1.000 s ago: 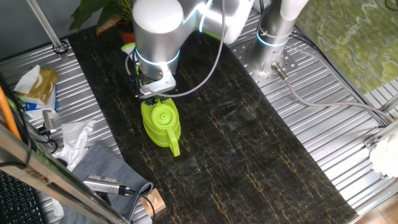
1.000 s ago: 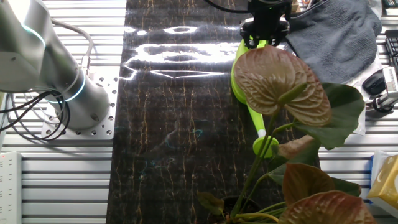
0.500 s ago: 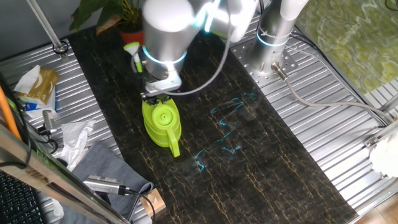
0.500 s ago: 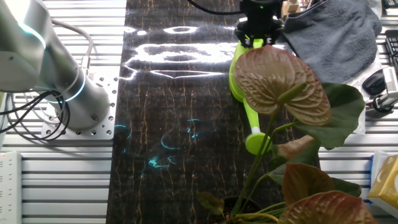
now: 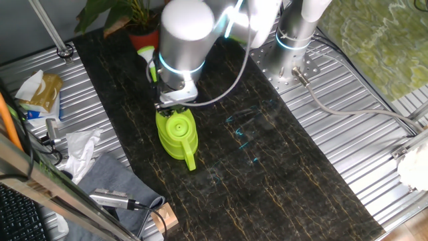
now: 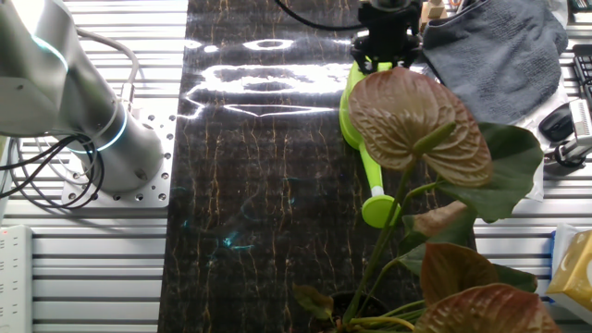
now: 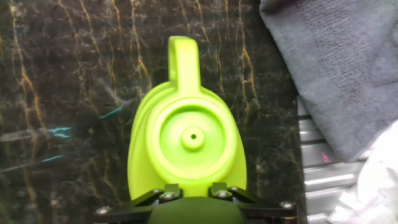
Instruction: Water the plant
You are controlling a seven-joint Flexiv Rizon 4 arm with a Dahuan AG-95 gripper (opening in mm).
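The plant (image 5: pixel 110 13) stands at the far end of the dark mat in a red-orange pot (image 5: pixel 139 31); its broad leaves (image 6: pixel 416 120) fill the foreground of the other fixed view. A lime-green watering can (image 5: pixel 177 134) sits below my gripper (image 5: pixel 172 104), handle (image 5: pixel 190 159) away from the plant, spout head (image 5: pixel 145 52) next to the pot. In the hand view I look down on the can's lid (image 7: pixel 193 137) and handle (image 7: pixel 183 59). My gripper (image 7: pixel 190 190) is shut on the can's spout side; the spout itself is hidden under the hand.
A grey cloth (image 5: pixel 110 177) lies beside the can on the left of the mat (image 5: pixel 267 154), also seen as cloth (image 7: pixel 336 68). Crumpled paper and a bag (image 5: pixel 40 90) lie on the metal table. The arm's base (image 5: pixel 294 37) stands at the right.
My gripper and the watering can have shifted together a little sideways across the mat, away from the cloth. The spout head now shows beside the pot.
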